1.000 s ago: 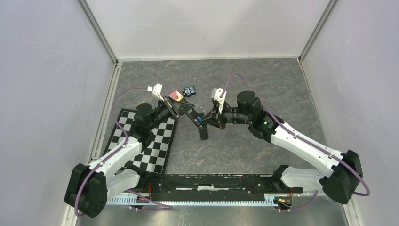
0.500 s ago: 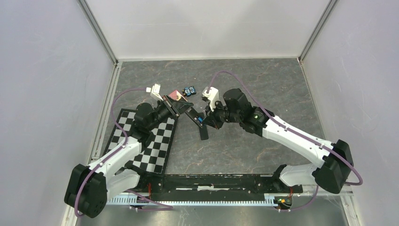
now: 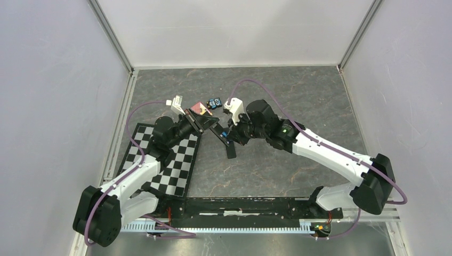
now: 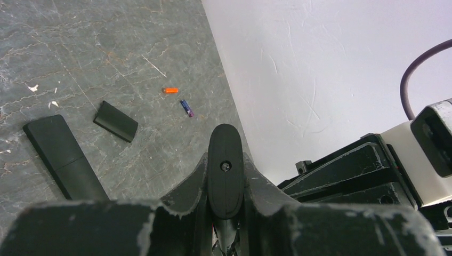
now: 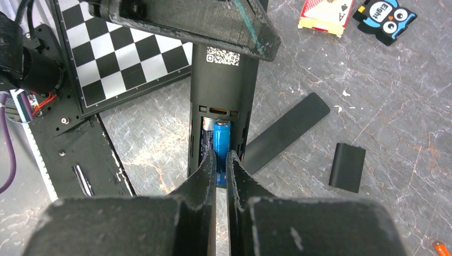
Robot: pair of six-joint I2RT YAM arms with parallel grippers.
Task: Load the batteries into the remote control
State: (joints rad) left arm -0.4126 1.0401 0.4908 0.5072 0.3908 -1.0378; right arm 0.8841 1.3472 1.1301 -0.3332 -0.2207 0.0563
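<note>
I see left end effector (image 4: 225,162) grasping the remote (image 5: 221,80), right end effector (image 5: 221,160) clenched, tips on blue battery (image 5: 222,136) in its bay, orange battery (image 4: 170,90) and purple battery (image 4: 187,108) on tabletop (image 4: 106,42)

A black-and-white checkered board (image 3: 169,165) lay flat on the grey stone-look surface (image 3: 304,90), near the left side. Past its far corner sat a red card box (image 5: 321,13), and just beside that was a little blue-and-black owl toy (image 5: 388,16) with big round eyes.
</note>
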